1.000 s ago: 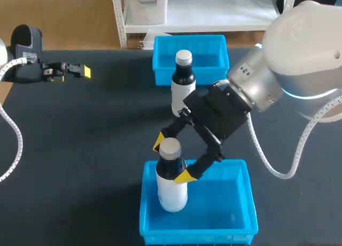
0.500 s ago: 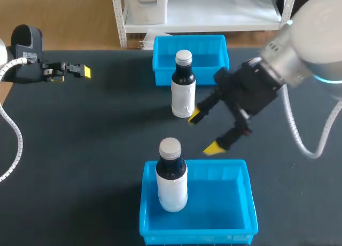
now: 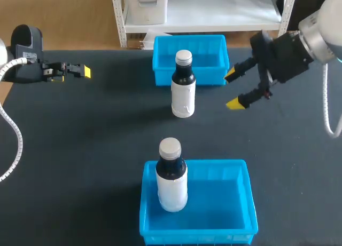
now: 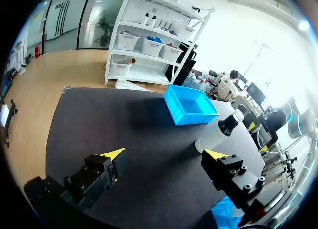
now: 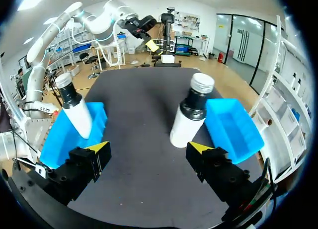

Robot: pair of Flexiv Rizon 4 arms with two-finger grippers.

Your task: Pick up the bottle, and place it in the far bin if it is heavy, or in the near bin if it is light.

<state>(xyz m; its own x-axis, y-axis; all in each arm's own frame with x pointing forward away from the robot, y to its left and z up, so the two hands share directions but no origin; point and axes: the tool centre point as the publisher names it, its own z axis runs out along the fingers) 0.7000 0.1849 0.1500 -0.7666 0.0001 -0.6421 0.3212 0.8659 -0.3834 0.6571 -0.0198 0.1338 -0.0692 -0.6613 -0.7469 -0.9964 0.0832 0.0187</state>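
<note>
Bottle upright in the near bin, both pincers empty

One bottle stands at the left side of the near bin, long axis vertical, grey cap up. A second bottle stands upright on the dark surface just in front of the far bin, cap up too. The right pincer hangs beside the far bin's right end, yellow tips spread wide with nothing between them. The left pincer sits well apart near the surface's left edge, fingers likewise parted and holding nothing.
</note>
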